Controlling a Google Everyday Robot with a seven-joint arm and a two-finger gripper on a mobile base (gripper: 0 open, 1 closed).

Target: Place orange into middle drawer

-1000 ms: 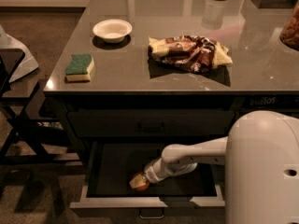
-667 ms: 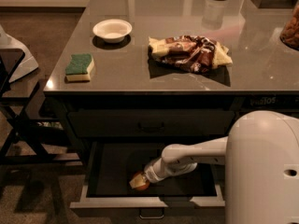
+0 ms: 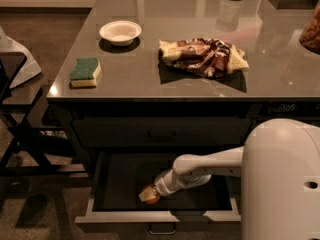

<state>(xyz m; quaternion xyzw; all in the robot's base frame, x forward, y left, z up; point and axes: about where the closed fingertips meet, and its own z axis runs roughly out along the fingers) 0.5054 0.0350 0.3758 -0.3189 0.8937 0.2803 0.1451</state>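
Camera view: below the worktop (image 3: 150, 79), the middle drawer (image 3: 115, 217) stands open. The gripper (image 3: 149, 195) reaches low inside it, jaws opening at the orange (image 3: 154, 200), which sits near the drawer's front rim, seemingly positioned for release.

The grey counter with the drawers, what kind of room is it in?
Probably a kitchen: the counter holds a white bowl, a sponge and a snack bag. The gripper is down in the open middle drawer, at the orange.
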